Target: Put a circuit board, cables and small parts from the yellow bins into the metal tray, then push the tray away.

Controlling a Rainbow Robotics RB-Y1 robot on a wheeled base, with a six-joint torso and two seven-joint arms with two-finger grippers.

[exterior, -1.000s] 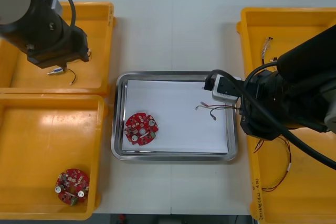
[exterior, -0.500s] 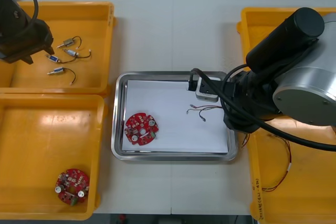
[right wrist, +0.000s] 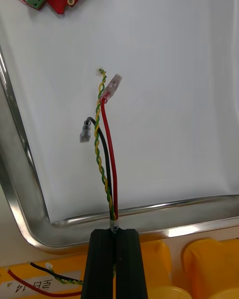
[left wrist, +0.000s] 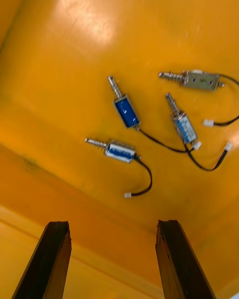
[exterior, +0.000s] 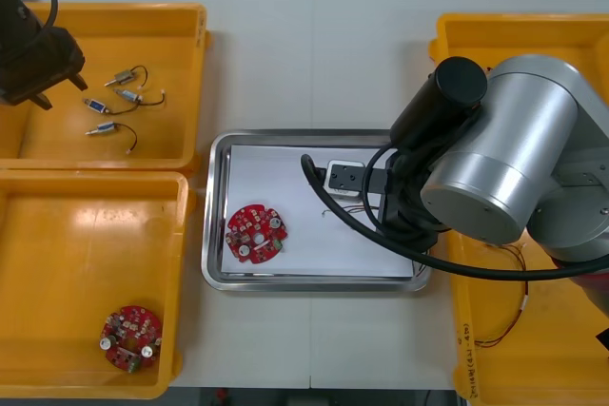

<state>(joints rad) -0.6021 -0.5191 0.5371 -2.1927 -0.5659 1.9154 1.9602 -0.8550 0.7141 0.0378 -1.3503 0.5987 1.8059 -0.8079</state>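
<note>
My right gripper (right wrist: 115, 239) is shut on a cable bundle (right wrist: 106, 144) of red, black and twisted yellow-green wires. It sits over the near right rim of the metal tray (right wrist: 20, 214), and the bundle's free ends reach out over the tray's white floor. In the front view the right arm (exterior: 495, 168) covers the tray's right part (exterior: 217, 206). A red circuit board (exterior: 255, 233) lies in the tray's near left area. My left gripper (left wrist: 114, 229) is open above the far left yellow bin (exterior: 181, 16), short of several small metal parts (left wrist: 124, 110).
A second circuit board (exterior: 130, 338) lies in the near left bin (exterior: 57, 225). Red and yellow cables (exterior: 504, 330) remain in the near right bin. The far right bin (exterior: 514, 35) stands behind the right arm.
The right arm has swung left over the tray, carrying the cable bundle farther in. The left arm has pulled back to the left, uncovering the small metal parts.
</note>
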